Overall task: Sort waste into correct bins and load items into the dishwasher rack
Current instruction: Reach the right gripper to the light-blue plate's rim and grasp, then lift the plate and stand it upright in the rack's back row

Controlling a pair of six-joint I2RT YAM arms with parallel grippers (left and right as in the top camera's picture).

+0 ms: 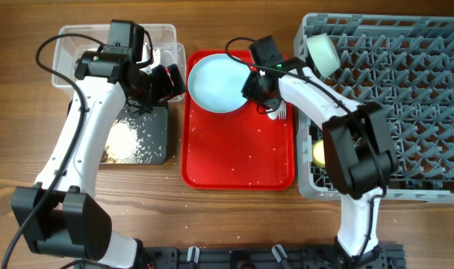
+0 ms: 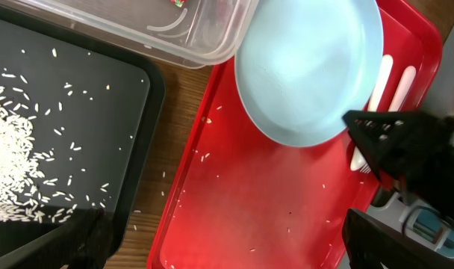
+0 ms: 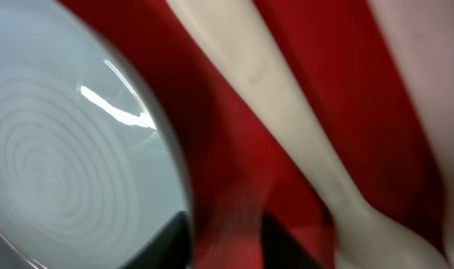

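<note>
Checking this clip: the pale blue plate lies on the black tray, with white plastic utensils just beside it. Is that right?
Not quite. The plate lies on the red tray, with the white plastic utensils just beside it. The overhead view shows this.

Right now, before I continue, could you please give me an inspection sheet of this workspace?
Surface: wooden table; red tray in the middle.
Job's things: plate and white utensils on red tray; food scraps in black tray; bowl and yellow cup in rack; clear tub beside black tray.
Clutter: stray grains on red tray.
Grippers: right gripper closing at plate's rim; left gripper near clear tub, jaws unclear.
Cables: black cable loops by left arm.
Surroundings: nothing seen.
</note>
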